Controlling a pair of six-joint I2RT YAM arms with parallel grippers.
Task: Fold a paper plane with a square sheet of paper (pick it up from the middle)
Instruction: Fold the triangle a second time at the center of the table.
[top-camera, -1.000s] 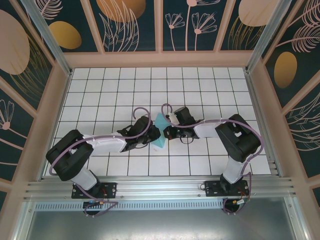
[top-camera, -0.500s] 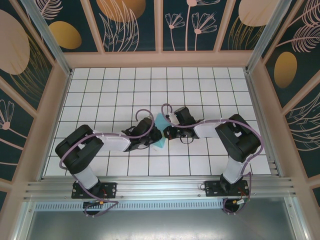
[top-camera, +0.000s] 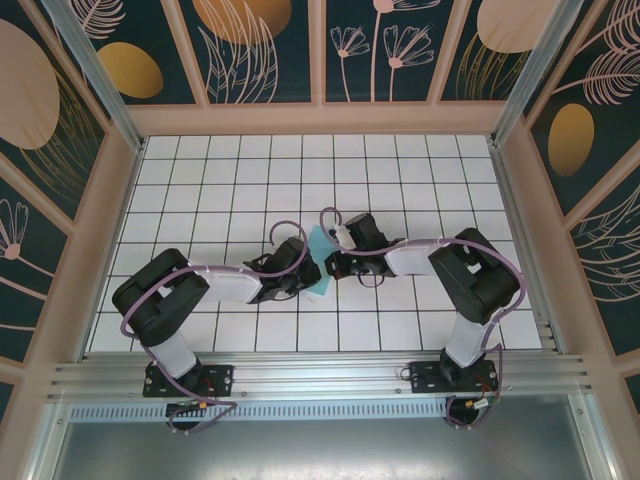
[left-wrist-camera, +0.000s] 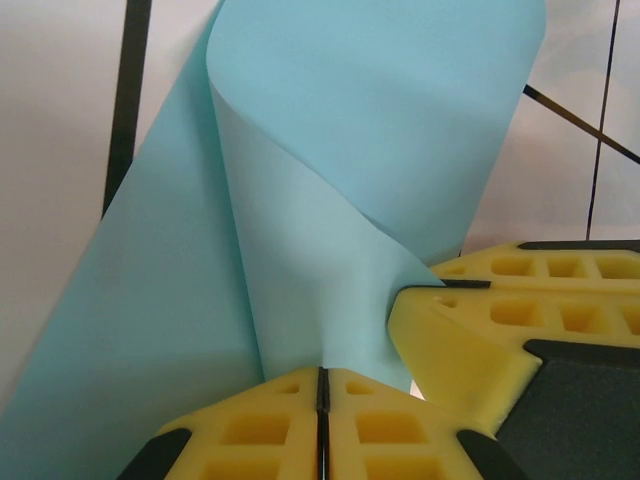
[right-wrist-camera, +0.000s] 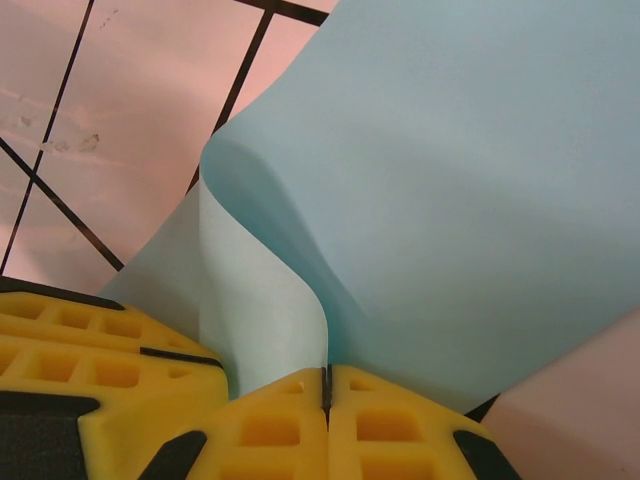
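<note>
The square sheet of paper (top-camera: 322, 248) is light blue and lies curled between the two grippers on the middle of the tiled table. In the left wrist view the sheet (left-wrist-camera: 330, 200) rolls over on itself, and my left gripper (left-wrist-camera: 322, 376) is shut on its lower edge. The right gripper's yellow fingers (left-wrist-camera: 470, 335) press in from the right. In the right wrist view the sheet (right-wrist-camera: 450, 200) bends into a fold, and my right gripper (right-wrist-camera: 326, 376) is shut on it. The left gripper's fingers (right-wrist-camera: 90, 350) sit at lower left. From above, the left gripper (top-camera: 312, 272) and right gripper (top-camera: 334, 264) almost touch.
The white grid-tiled table (top-camera: 200, 180) stretches all round the arms. Patterned walls with pink frames (top-camera: 320, 118) close in the back and both sides. A metal rail (top-camera: 320, 375) runs along the near edge where the arm bases stand.
The left arm's elbow has swung in toward the centre and its gripper has come down a little. Less of the blue sheet shows from above; it is more bunched between the grippers.
</note>
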